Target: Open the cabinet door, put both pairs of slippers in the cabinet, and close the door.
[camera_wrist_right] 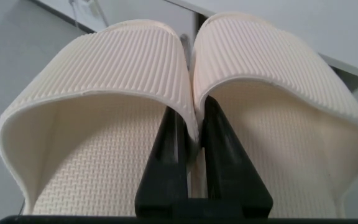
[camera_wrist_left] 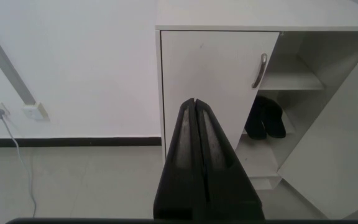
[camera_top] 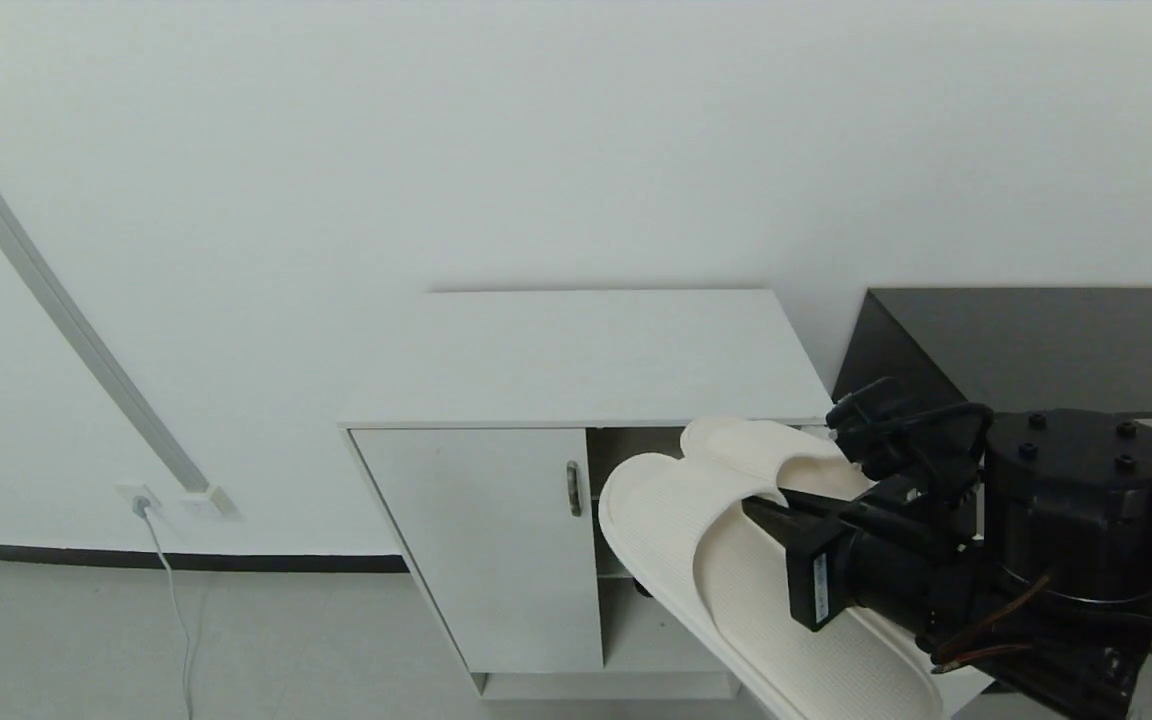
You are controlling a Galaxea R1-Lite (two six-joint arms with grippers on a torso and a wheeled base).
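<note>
Cabinet (camera_top: 476,540) is standing with its right half open; a dark pair (camera_wrist_left: 266,118) is already lying on a shelf inside. Right claw (camera_wrist_right: 194,155) is grasping the cream slippers (camera_top: 676,520) by their inner edges, holding them in the air just before the opening; left claw (camera_wrist_left: 196,143) is hanging clenched, empty. Remaining, I judge: placing this pair and shutting the door. Closed left door's handle (camera_top: 573,488) is sitting close to the entry path; black tabletop (camera_top: 1036,340) is standing beside the cabinet.
</note>
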